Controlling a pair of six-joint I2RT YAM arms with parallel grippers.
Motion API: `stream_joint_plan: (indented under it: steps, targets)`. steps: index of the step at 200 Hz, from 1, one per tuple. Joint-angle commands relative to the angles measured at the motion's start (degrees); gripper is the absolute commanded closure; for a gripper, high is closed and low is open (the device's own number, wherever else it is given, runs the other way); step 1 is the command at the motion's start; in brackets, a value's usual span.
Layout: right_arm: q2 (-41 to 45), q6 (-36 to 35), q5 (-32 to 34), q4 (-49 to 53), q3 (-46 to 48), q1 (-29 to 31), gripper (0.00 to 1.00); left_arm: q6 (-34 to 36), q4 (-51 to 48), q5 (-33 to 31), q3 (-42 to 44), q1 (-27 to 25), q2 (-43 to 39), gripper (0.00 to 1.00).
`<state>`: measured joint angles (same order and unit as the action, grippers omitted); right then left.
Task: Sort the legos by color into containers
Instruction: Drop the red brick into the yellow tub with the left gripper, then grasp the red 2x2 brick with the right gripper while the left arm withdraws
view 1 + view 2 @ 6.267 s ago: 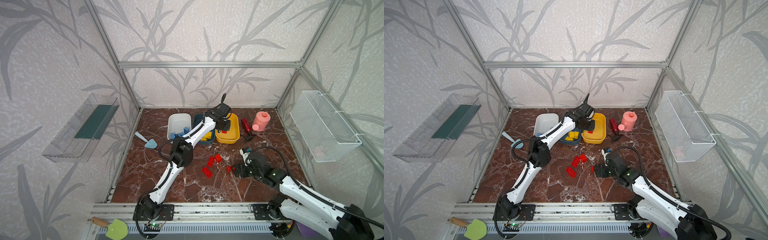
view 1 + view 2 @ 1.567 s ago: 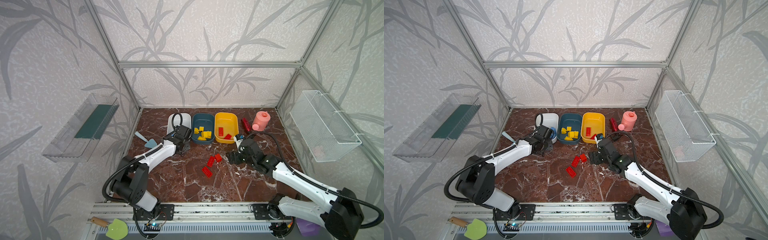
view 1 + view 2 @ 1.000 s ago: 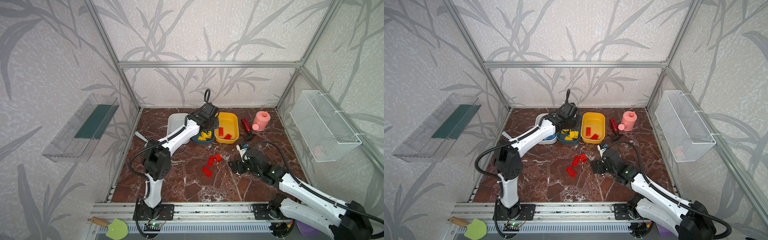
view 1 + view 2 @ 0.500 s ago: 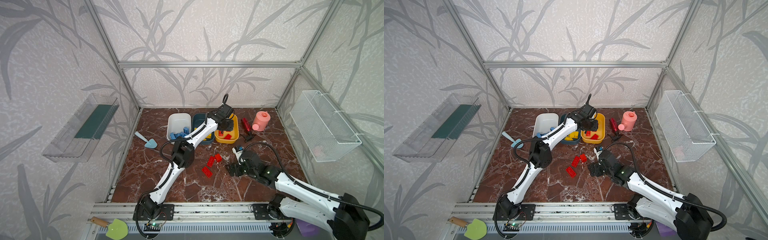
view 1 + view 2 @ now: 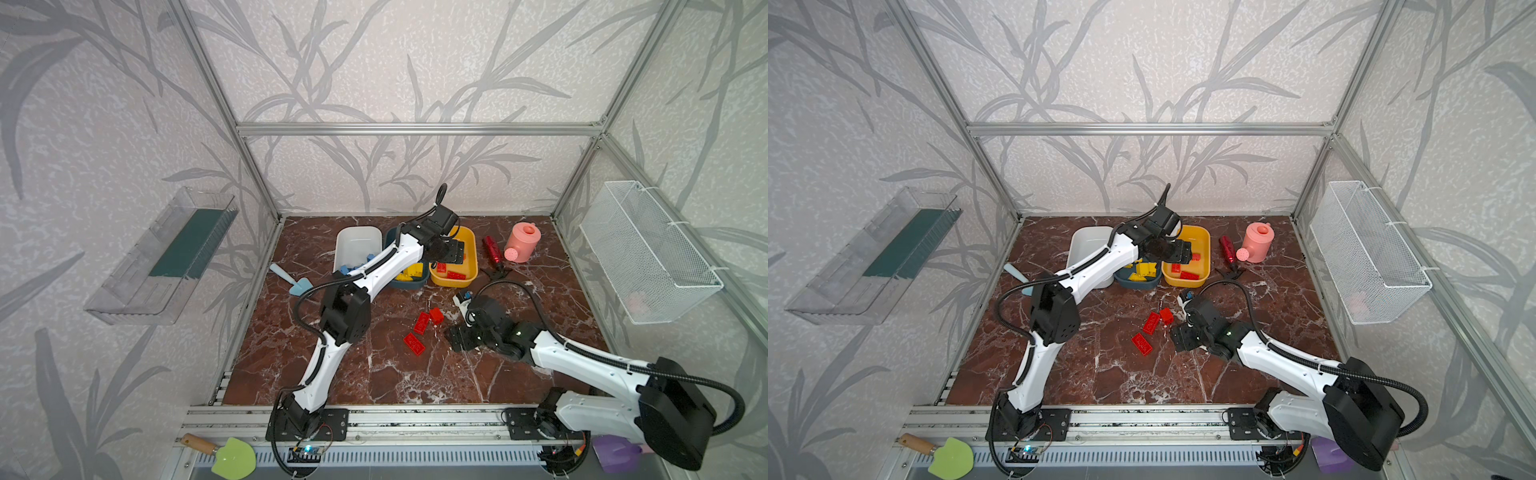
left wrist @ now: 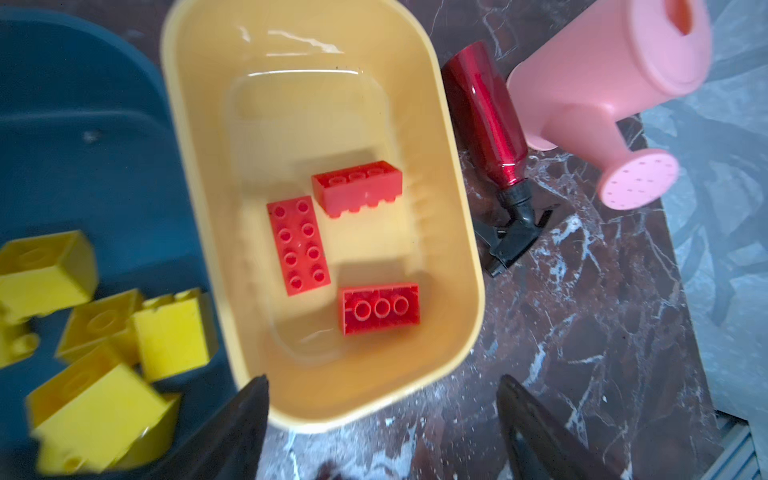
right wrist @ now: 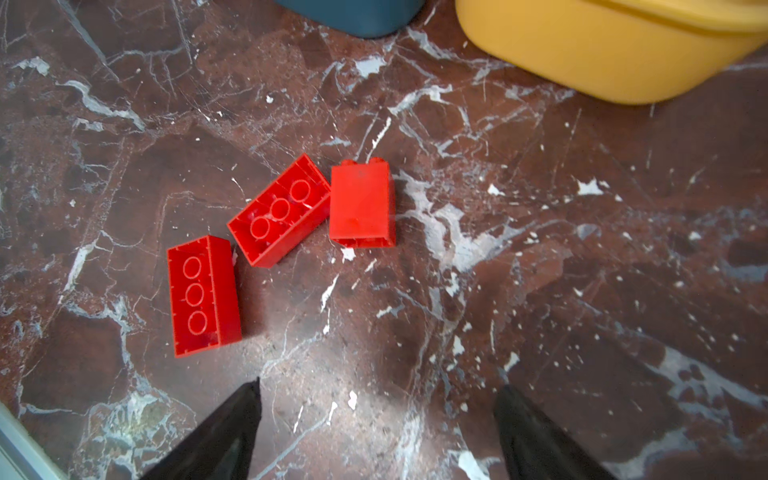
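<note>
Our left end effector [image 5: 453, 252] hangs over the yellow tub [image 5: 452, 282], jaws spread and empty, with three red legos [image 6: 298, 245] lying inside beneath it. In front of that tub, our right end effector [image 7: 376, 386] gapes empty near three loose red legos [image 7: 286, 212] on the tabletop [image 5: 374, 374].

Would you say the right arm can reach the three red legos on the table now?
Probably yes: the right gripper, fingers open, faces the red legos with nothing between; the left gripper is over the yellow tub.
</note>
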<state>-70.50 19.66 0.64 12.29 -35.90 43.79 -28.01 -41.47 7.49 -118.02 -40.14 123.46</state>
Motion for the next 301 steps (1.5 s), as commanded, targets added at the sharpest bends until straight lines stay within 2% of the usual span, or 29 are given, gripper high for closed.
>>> stream_joint_plan:
  steps: [1,34,76,109,151,177,199,229,257,301]
  targets:
    - [-4.3,-1.8,-1.2,1.1,-4.5,0.9,0.11,-0.8,8.4,-4.0,10.7,-0.1,-12.8,0.14]
    - [-14.0,-2.8,-1.1,2.6,-10.9,1.0,0.13,-1.4,13.8,-8.5,30.2,-0.1,-29.3,0.14]
    - [-22.8,-4.9,1.6,8.3,-18.0,0.9,0.23,-4.5,16.7,-13.2,54.6,-0.2,-48.2,0.15]
    - [-24.6,-6.2,2.9,8.7,-19.6,0.6,0.28,-6.5,13.6,-14.0,66.2,-0.2,-59.4,0.15]
    - [-29.7,-7.0,3.3,12.8,-24.6,0.2,0.31,-7.5,7.2,-13.2,72.7,-0.2,-70.5,0.15]
    - [-31.5,-6.7,2.3,12.5,-25.3,0.2,0.39,-8.0,6.0,-12.7,75.4,-0.1,-73.8,0.15]
    - [-32.0,-6.7,2.6,12.7,-25.8,0.2,0.51,-8.4,4.7,-13.3,76.8,-0.1,-74.5,0.15]
    - [-31.2,-6.4,3.1,13.6,-26.3,0.1,0.60,-9.0,4.7,-13.2,78.3,-0.1,-75.2,0.15]
    - [-29.1,-6.3,3.6,15.4,-27.7,0.2,0.65,-9.9,6.7,-12.2,80.2,-0.1,-75.3,0.15]
    - [-24.1,-6.7,2.9,19.7,-32.4,-1.8,0.67,-10.6,9.6,-10.9,82.3,-0.2,-73.4,0.16]
